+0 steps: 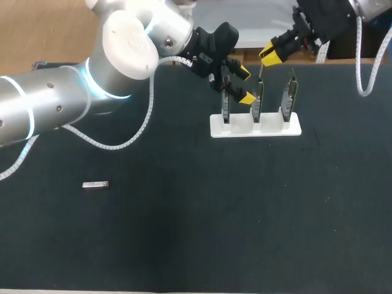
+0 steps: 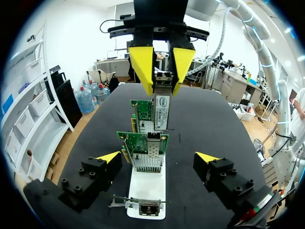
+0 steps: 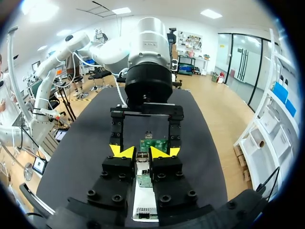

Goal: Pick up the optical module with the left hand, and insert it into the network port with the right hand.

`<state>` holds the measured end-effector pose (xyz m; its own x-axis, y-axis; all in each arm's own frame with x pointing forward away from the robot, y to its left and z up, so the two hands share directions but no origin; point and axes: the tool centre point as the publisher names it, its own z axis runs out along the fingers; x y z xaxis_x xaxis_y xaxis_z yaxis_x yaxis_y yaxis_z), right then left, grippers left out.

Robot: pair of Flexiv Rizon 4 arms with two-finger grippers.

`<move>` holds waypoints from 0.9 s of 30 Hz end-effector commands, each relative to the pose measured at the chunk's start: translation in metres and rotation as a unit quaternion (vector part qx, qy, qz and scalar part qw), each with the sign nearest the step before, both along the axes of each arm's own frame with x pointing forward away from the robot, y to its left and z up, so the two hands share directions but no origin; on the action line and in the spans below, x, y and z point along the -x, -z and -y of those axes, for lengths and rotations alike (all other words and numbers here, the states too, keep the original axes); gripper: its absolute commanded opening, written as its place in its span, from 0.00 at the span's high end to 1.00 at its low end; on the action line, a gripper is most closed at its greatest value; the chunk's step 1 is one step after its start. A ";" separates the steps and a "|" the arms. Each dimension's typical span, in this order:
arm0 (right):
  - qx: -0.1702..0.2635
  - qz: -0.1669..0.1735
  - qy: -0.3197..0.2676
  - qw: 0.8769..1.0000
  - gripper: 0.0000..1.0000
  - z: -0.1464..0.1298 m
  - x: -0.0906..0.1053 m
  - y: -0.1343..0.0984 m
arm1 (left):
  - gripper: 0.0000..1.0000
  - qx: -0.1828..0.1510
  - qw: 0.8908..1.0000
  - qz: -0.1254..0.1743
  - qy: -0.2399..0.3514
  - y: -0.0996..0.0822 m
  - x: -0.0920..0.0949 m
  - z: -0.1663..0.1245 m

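Note:
My right gripper (image 1: 270, 56) is shut on a silver optical module (image 2: 161, 112), which hangs down just above the port of the middle network card (image 2: 147, 151). From the right wrist view the module (image 3: 142, 164) sits between the right gripper's (image 3: 142, 152) yellow tips. My left gripper (image 1: 245, 86) is open and holds nothing. Its fingers straddle the row of cards between the leftmost card (image 1: 225, 105) and the middle card (image 1: 258, 101). In its own view the left gripper (image 2: 157, 158) faces the right gripper (image 2: 162, 81). A second optical module (image 1: 95, 185) lies on the mat at the left.
Three upright network cards stand in a white holder (image 1: 269, 129) at the back centre of the dark mat; the third card (image 1: 288, 97) is on the right. My left arm's white cable (image 1: 131, 139) trails across the mat.

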<state>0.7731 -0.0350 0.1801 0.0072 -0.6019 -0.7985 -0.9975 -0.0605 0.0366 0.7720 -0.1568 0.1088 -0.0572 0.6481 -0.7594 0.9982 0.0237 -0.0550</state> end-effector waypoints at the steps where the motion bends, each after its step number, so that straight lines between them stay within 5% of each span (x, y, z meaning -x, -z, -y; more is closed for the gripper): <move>1: 0.006 0.000 0.001 1.000 1.00 -0.002 -0.001 0.002 | 0.00 -0.003 1.000 -0.002 0.001 0.000 -0.002 0.001; 27: 0.011 -0.011 0.007 1.000 1.00 -0.006 -0.004 0.012 | 0.00 -0.003 1.000 -0.002 0.001 0.000 -0.002 0.001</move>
<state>0.7768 -0.0300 0.1703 -0.0169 -0.6179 -0.7861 -0.9974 -0.0449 0.0568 0.7720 -0.1567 0.1088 -0.0572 0.6480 -0.7595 0.9982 0.0237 -0.0549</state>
